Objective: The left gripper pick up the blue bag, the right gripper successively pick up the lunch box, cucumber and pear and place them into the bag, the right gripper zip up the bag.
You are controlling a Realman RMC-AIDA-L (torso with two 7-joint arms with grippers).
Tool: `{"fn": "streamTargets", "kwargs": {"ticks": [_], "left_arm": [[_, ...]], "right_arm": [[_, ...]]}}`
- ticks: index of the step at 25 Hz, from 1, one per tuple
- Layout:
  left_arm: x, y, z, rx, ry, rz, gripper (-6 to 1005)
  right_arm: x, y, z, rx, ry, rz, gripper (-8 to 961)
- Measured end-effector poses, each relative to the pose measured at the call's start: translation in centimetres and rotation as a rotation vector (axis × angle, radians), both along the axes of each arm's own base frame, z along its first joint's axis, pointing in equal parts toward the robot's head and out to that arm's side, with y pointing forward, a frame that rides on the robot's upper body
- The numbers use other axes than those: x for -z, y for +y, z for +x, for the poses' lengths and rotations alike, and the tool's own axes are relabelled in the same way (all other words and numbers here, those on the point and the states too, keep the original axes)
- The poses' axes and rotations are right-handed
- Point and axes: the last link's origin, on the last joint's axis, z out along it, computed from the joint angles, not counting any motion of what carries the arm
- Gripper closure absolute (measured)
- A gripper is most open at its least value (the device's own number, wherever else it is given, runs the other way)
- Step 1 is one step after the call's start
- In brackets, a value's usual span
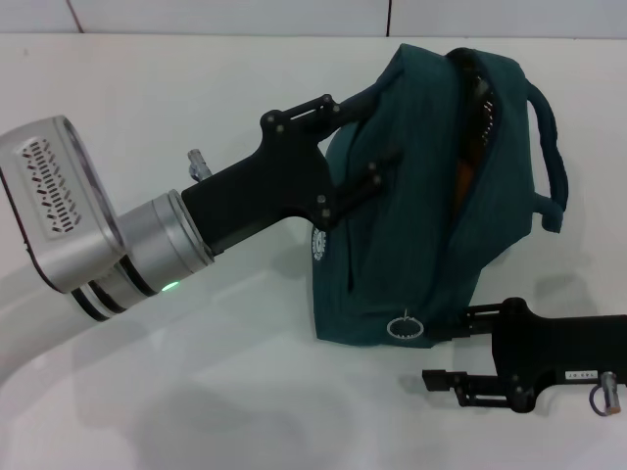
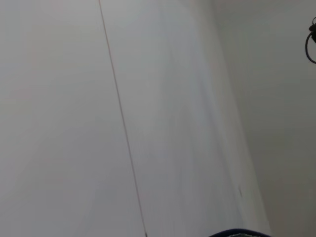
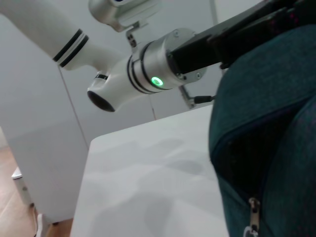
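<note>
The blue-green bag point(image 1: 421, 196) is on the white table, its top zip gaping, with something orange point(image 1: 462, 181) showing inside. My left gripper point(image 1: 361, 137) is part open at the bag's side fabric. A metal zip pull ring point(image 1: 404, 327) hangs at the bag's lower end. My right gripper point(image 1: 447, 350) is open just right of that ring, its upper finger against the bag's bottom edge. The right wrist view shows the bag point(image 3: 266, 128) close up with a zip pull point(image 3: 253, 208). No lunch box, cucumber or pear lies in view.
The white table point(image 1: 147, 108) spreads around the bag, with a wall behind it. The bag's dark carry handle point(image 1: 551, 147) loops out to the right. My left arm point(image 3: 148, 74) crosses above the table in the right wrist view.
</note>
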Motion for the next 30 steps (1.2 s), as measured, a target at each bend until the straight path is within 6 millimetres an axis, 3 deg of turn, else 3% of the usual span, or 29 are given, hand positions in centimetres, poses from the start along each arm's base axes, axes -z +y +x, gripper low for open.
{"fn": "streamTargets", "kwargs": {"ticks": [12, 20, 30], "left_arm": [[-0.3, -1.5, 0.2, 0.075, -0.030, 0.003, 491], [-0.1, -1.5, 0.2, 0.076, -0.025, 0.009, 490], [-0.1, -1.5, 0.1, 0.072, -0.019, 0.009, 488]], "right_arm": [[-0.9, 1.3, 0.0, 0.034, 0.029, 0.094, 428], [0.0, 1.7, -1.0, -0.008, 0.008, 0.053, 435], [0.5, 0.5, -1.0, -0.021, 0.001, -0.020, 444]]}}
